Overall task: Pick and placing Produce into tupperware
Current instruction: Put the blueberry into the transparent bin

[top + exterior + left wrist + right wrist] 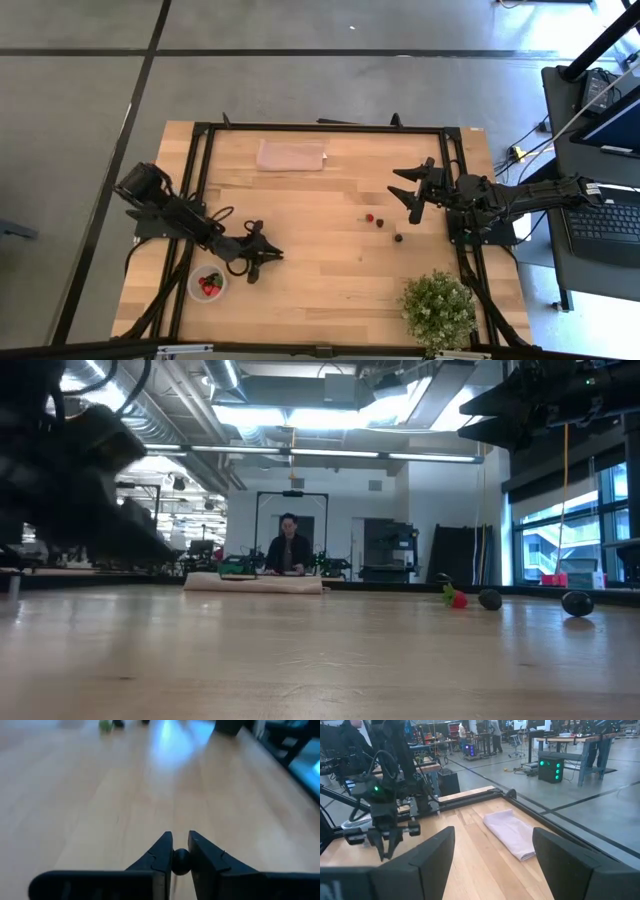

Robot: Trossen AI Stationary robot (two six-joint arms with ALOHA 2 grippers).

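Clamped on a small dark round berry, probably, my left gripper should carry it level to the small clear round tub at seven o'clock. Right gripper waits, jaws apart.

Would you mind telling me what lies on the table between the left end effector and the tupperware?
Nothing: in the high view, only bare wood separates the left end effector, shut on a dark berry, from the tupperware.
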